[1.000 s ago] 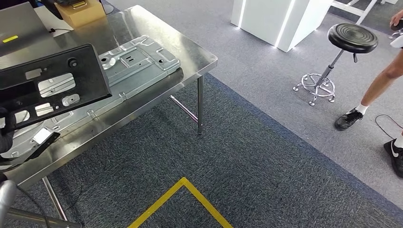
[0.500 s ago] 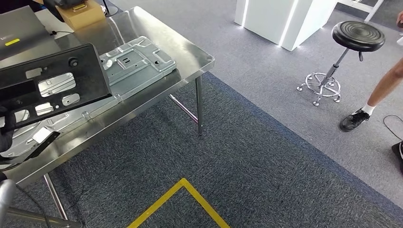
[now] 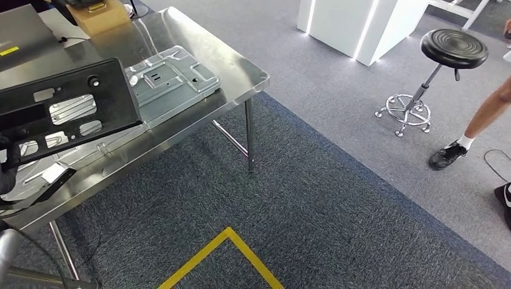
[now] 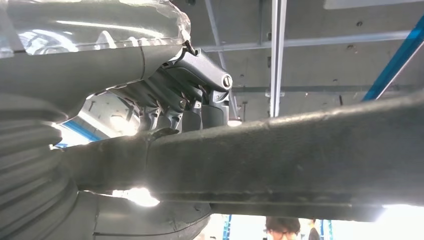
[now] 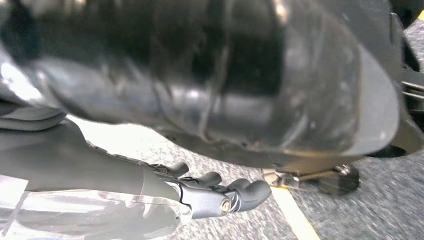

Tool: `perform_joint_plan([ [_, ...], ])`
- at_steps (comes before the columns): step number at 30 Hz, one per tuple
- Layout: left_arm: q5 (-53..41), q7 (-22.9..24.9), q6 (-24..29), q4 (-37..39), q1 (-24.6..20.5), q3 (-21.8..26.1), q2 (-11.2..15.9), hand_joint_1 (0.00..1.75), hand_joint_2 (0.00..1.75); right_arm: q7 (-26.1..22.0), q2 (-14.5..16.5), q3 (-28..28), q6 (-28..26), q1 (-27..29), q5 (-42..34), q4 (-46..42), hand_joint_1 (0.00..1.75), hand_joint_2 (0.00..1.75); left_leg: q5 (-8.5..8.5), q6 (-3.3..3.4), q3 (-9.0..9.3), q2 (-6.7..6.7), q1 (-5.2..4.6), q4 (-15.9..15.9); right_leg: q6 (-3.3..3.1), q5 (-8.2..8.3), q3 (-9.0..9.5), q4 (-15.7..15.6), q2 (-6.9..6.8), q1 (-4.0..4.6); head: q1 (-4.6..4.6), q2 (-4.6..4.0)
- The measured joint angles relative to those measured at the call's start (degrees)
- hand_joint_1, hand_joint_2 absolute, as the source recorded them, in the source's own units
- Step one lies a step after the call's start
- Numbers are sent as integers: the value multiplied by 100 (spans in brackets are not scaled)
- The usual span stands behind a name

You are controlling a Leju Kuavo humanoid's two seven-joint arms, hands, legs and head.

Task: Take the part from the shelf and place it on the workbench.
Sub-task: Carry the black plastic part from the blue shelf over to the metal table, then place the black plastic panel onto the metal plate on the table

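Observation:
The part is a flat black plastic panel (image 3: 66,108) with several cut-outs, held tilted over the left end of the steel workbench (image 3: 241,66). My left hand (image 3: 7,165) grips its near-left end at the picture's edge. In the left wrist view my left hand (image 4: 190,95) has its fingers curled over the panel's dark edge (image 4: 300,155). A silver stamped metal plate (image 3: 169,75) lies on the bench under and beyond the panel. My right hand (image 5: 210,192) hangs over the carpet, fingers loosely extended, holding nothing.
A cardboard box (image 3: 99,15) stands at the bench's far end. A black stool (image 3: 452,48) and a white lit pedestal (image 3: 355,24) are to the right. A person's leg (image 3: 482,126) is at the right edge. Yellow tape (image 3: 223,250) marks the carpet.
The whole view has shifted a little, so the bench sits slightly further left and up. The panel stays in my left hand. The person's feet have stayed about where they were.

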Motion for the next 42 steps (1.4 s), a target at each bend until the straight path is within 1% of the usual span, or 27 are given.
perform_joint_plan([
  [2, 7, 2, -2, -4, 7, 0, 10, 175, 175, -18, -16, 0, 19, 8, 1, -1, 0, 0, 13, 29, 53, -14, 26, -70, 68, -48, 9, 41, -10, -8, 1, 0],
  [3, 11, 2, -3, -6, 6, 0, 11, 175, 175, -24, -23, 0, 24, 7, 1, -2, 0, 0, 18, 53, 90, -17, 43, -111, 104, -126, -45, 179, -8, -11, 2, 0],
  [4, 14, 2, -5, -7, 6, 0, 11, 175, 175, -28, -31, 0, 27, 7, 0, -2, 0, 0, 16, 76, 125, -15, 56, -137, 136, -246, -168, 429, -4, -21, 3, 0],
  [6, 14, 2, -9, -7, 5, -1, 10, 175, 175, -30, -39, 0, 33, 13, 0, -1, 0, 0, -18, 117, 160, -17, 45, -141, 184, -515, -593, 1148, -1, -49, 5, 0],
  [7, 14, 2, -13, -7, 7, -3, 10, 175, 175, -30, -43, 0, 34, 19, 1, -1, 0, 0, -39, 121, 176, -21, 41, -137, 198, -565, -789, 1426, -2, -59, 5, 0],
  [8, 14, 2, -18, -7, 9, -4, 9, 175, 175, -30, -46, 0, 36, 25, 2, -1, 0, 0, -67, 121, 201, -27, 39, -132, 204, -497, -898, 1516, -2, -65, 5, 0],
  [9, 14, 2, -25, -7, 9, -5, 9, 175, 175, -30, -51, 0, 36, 29, 3, -1, 0, 0, -98, 114, 236, -35, 38, -126, 201, -323, -893, 1394, -2, -67, 5, 0],
  [11, 14, 2, -39, -7, 9, -5, 9, 175, 175, -30, -61, 0, 36, 33, 5, -2, 0, 0, -173, 88, 324, -46, 39, -120, 150, 156, -606, 667, 4, -55, 4, 0],
  [13, 14, 2, -56, -6, -2, -7, 8, 175, 175, -29, -68, 0, 37, 34, 10, -2, 0, 0, -237, 35, 380, -58, 28, -116, 74, 356, -346, 91, 6, -22, 4, 0],
  [15, 14, 1, -71, -5, -11, -9, 7, 175, 175, -26, -71, 0, 37, 32, 15, -1, 0, 0, -273, -26, 401, -65, 22, -133, 14, 306, -291, -22, 2, 8, 4, 0],
  [18, 15, 0, -78, -6, -18, -12, 31, 175, 175, -25, -70, 0, 33, 34, 17, -2, 0, 0, -393, -98, 387, -57, 45, -10, -71, 295, -162, -155, -1, -31, 0, 0],
  [20, 19, 3, -80, -3, -32, -14, 43, 175, 175, -26, -70, 0, 30, 39, 17, -1, 0, 0, -632, -142, 110, -54, 61, 559, -112, 260, -43, -229, -9, -49, -4, 0],
  [22, 22, 6, -85, 6, -21, -21, 44, 175, 175, -25, -69, 0, 31, 39, 17, 0, 0, 0, -816, -193, -339, -54, 87, 1259, -121, 183, 43, -234, -12, -51, -5, 0],
  [23, 22, 7, -87, 11, -9, -27, 44, 175, 175, -25, -68, 0, 32, 41, 18, 0, 0, 0, -773, -218, -489, -51, 107, 1412, -114, 139, 91, -233, -9, -52, -6, 0],
  [24, 21, 7, -89, 16, -1, -33, 44, 175, 175, -24, -67, 0, 32, 43, 19, 0, 0, 0, -607, -242, -536, -48, 130, 1347, -98, 90, 147, -228, -6, -58, -5, 0],
  [26, 21, 7, -91, 22, -3, -38, 43, 175, 175, -24, -62, 0, 21, 45, 20, 0, 0, 0, -103, -291, -348, -26, 176, 718, -41, -29, 266, -202, 2, -77, -4, 0],
  [27, 22, 6, -93, 31, -13, -44, 41, 175, 175, -23, -60, 0, 11, 41, 22, 0, 0, 0, 64, -307, -214, -12, 171, 399, 0, -91, 308, -176, 5, -79, -4, 0],
  [28, 23, 7, -96, 40, -21, -51, 39, 175, 175, -22, -60, 0, 3, 35, 26, -1, 0, 0, 120, -283, -109, 1, 161, 175, 40, -141, 328, -152, 8, -76, -4, 0],
  [29, 24, 7, -97, 49, -24, -61, 38, 175, 175, -22, -61, 0, 1, 30, 31, 0, 0, 0, 86, -245, -56, 8, 142, 77, 73, -175, 337, -136, 8, -71, -4, 0],
  [32, 26, 9, -98, 55, -21, -79, 46, 175, 175, -23, -63, 0, 26, 20, 53, 2, 0, 0, -20, -72, 7, -20, 113, 8, 132, -212, 344, -64, -5, -78, -3, 0],
  [33, 27, 10, -97, 55, -27, -81, 51, 175, 175, -25, -63, 1, 37, 18, 60, 2, 0, 0, -45, -23, 44, -29, 112, -1, 151, -249, 283, 79, -8, -84, -3, 0],
  [35, 27, 13, -95, 54, -35, -84, 57, 175, 175, -29, -64, 1, 52, 15, 66, 2, 0, 0, -105, 54, 131, -33, 104, -15, 181, -444, -60, 686, -7, -91, -2, 0],
  [37, 23, 12, -96, 54, -30, -94, 58, 175, 175, -30, -67, 0, 56, 22, 68, 2, 0, 0, -181, 92, 213, -36, 76, -15, 179, -683, -595, 1432, -5, -83, -2, 0],
  [38, 22, 11, -96, 54, -26, -100, 58, 175, 175, -30, -69, 0, 55, 28, 69, 2, 0, 0, -225, 97, 265, -41, 60, -15, 159, -692, -805, 1627, -4, -71, -2, 0],
  [39, 21, 11, -96, 54, -24, -104, 59, 175, 175, -30, -71, 0, 55, 34, 69, 2, 0, 0, -272, 99, 326, -48, 48, -16, 125, -587, -920, 1622, -3, -52, -2, 0],
  [40, 22, 11, -96, 54, -25, -107, 59, 175, 175, -30, -73, 0, 55, 40, 69, 2, 0, 0, -323, 99, 398, -54, 41, -18, 79, -366, -927, 1399, -2, -21, -2, 0],
  [42, 22, 11, -96, 55, -23, -112, 54, 175, 175, -30, -86, 0, 56, 56, 71, 2, 0, 0, -426, 88, 538, -63, 34, -22, -42, 201, -758, 643, 2, 72, -3, -1],
])
